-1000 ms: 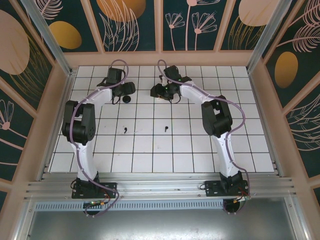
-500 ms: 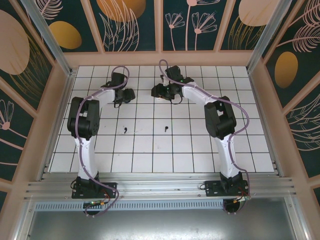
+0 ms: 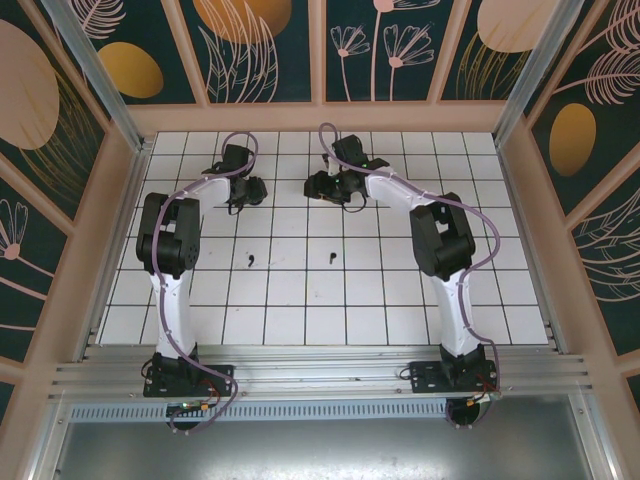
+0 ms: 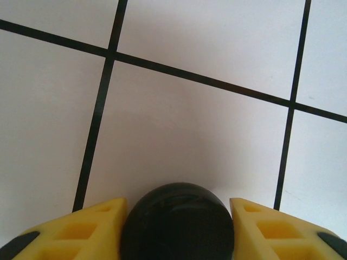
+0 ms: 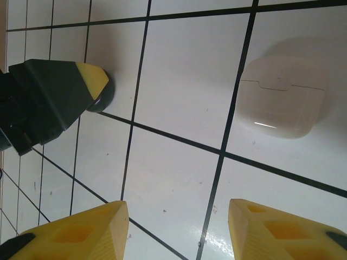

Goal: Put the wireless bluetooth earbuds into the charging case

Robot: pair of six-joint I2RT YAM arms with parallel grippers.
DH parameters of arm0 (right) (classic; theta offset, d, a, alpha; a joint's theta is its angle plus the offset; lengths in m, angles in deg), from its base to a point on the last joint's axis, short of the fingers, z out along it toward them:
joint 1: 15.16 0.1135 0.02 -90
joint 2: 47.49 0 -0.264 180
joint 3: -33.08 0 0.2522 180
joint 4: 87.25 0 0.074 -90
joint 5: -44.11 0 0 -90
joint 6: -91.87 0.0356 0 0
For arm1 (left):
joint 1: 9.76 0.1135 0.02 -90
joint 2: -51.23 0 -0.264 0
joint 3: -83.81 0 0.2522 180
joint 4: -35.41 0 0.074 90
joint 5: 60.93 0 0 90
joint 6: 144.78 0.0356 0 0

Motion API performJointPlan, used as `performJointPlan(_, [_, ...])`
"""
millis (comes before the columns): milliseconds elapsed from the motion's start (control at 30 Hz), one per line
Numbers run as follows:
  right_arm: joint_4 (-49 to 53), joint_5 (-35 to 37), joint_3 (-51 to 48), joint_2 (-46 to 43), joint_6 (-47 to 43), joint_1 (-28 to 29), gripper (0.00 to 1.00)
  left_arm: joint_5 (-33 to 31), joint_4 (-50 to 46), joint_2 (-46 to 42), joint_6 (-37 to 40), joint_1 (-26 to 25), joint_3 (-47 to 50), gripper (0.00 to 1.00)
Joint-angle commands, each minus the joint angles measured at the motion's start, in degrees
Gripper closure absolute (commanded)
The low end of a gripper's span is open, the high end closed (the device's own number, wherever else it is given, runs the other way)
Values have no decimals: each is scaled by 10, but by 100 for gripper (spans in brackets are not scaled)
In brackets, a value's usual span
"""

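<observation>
While left gripper (image 4: 178, 205) pinches puck (image 4: 178, 230) with no gap either side, right gripper (image 5: 176, 230) is half open, empty, facing white case (image 5: 282, 97) | left bud (image 3: 249, 261), right bud (image 3: 330, 257): mid-table, base-side of both grippers, one nearer each arm

Two black earbuds lie loose on the white tiles at the centre of the top view. The first black earbud (image 3: 249, 261) lies left of centre and the second black earbud (image 3: 331, 257) right of it. They are small, comma-shaped and well apart.

The white charging case (image 5: 282, 97) is rounded with its lid closed. It lies flat at upper right of the right wrist view.

The black charging case (image 4: 178, 222) is round and glossy. It sits at bottom centre of the left wrist view.
</observation>
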Motion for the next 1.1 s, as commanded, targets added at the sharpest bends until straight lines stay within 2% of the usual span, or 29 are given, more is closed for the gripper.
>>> performJointPlan(0, [-21, -6, -14, -41, 8, -5, 49, -5, -28, 13, 12, 1, -1, 58])
performJointPlan(300, [-79, -46, -85, -80, 43, -27, 49, 17, -32, -17, 43, -12, 25, 64])
performJointPlan(500, [-90, -60, -120, -106, 46, -32, 49, 49, -11, -70, 85, -56, 72, 64])
performJointPlan(633, [-104, -81, -150, -123, 53, -38, 49, 82, 8, -105, 132, -96, 114, 64])
performJointPlan(800, [-112, -90, -194, -146, 54, -44, 49, 110, 33, -154, 202, -121, 179, 64])
performJointPlan(933, [-114, -95, -223, -159, 54, -47, 49, 144, 13, -170, 248, -128, 202, 60])
performJointPlan(1067, [-115, -96, -240, -166, 54, -47, 49, 149, -2, -176, 262, -129, 209, 55])
